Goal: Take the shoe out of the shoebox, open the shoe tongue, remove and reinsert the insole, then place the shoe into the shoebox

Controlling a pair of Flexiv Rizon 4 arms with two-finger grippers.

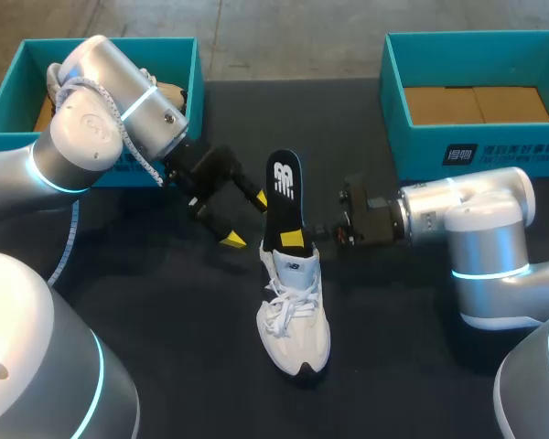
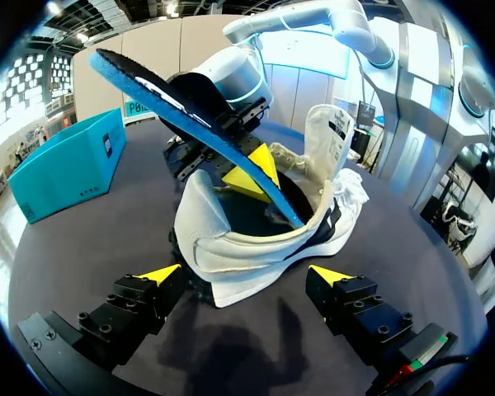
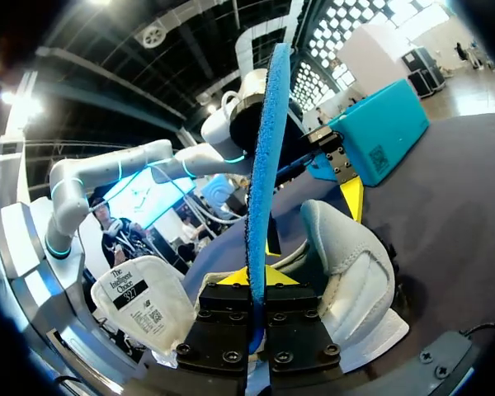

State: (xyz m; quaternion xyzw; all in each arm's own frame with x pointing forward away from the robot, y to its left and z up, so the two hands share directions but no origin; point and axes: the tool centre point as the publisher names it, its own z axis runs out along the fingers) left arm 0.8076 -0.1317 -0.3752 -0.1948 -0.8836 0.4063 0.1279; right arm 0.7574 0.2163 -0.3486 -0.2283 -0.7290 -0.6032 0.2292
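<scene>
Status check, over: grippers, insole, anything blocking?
Right gripper shut on insole, lower end inside the shoe. Left gripper open behind the heel. Shoe upright on table, nothing blocking.

A robotics lab: a silver left arm (image 1: 82, 128) and right arm (image 1: 480, 219) flank a dark surface (image 1: 165, 302) carrying a teal left shoebox (image 1: 9, 137) and right shoebox (image 1: 412, 151) at its far corners.

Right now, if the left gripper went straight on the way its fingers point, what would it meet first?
The left gripper would likely first meet the heel of the white shoe, which stands just ahead of its open fingers. Nothing nearer shows.
</scene>
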